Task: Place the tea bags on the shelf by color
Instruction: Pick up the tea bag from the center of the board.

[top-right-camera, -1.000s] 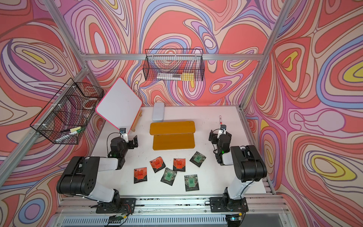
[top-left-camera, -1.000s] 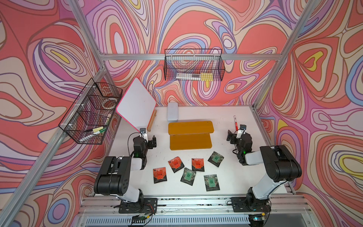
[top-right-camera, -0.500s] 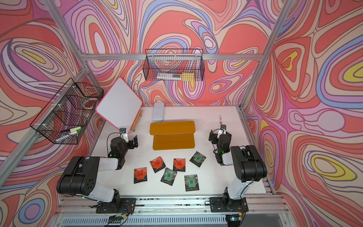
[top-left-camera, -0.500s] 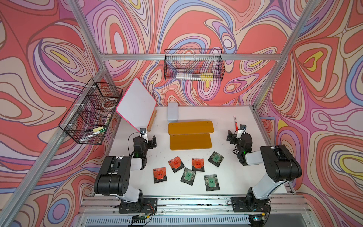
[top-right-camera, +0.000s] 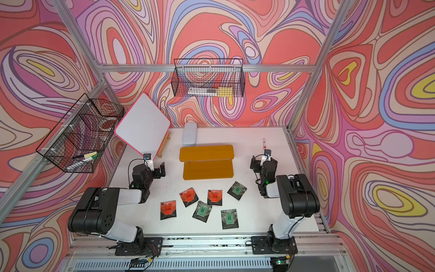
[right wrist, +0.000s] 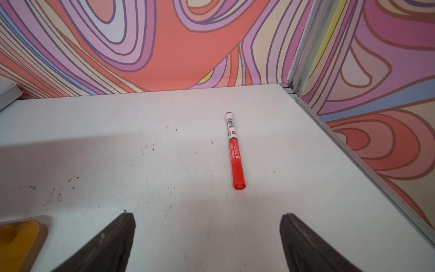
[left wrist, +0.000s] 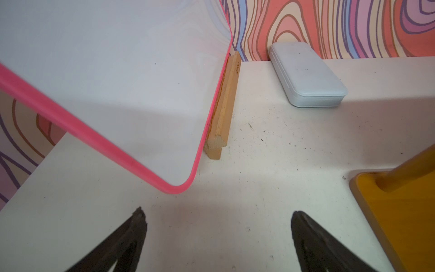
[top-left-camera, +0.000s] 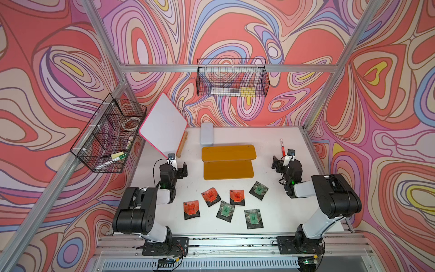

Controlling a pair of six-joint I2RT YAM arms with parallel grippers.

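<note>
Three orange-red tea bags (top-left-camera: 191,209) (top-left-camera: 210,196) (top-left-camera: 236,196) and three green tea bags (top-left-camera: 258,190) (top-left-camera: 225,211) (top-left-camera: 253,218) lie flat on the white table in front of the shelf (top-left-camera: 228,153), seen in both top views. The mustard-yellow two-tier shelf (top-right-camera: 206,153) carries nothing. My left gripper (top-left-camera: 177,165) (left wrist: 217,216) rests open beside the shelf's left end, with only bare table between its fingers. My right gripper (top-left-camera: 283,161) (right wrist: 207,217) is open to the right of the shelf and holds nothing. Neither wrist view shows a tea bag.
A white pink-edged board (top-left-camera: 162,127) leans on a wooden stand (left wrist: 226,103) at the back left. A grey case (top-left-camera: 207,133) lies behind the shelf. A red marker (right wrist: 235,150) lies ahead of the right gripper. Black wire baskets (top-left-camera: 231,80) (top-left-camera: 108,134) hang on the walls.
</note>
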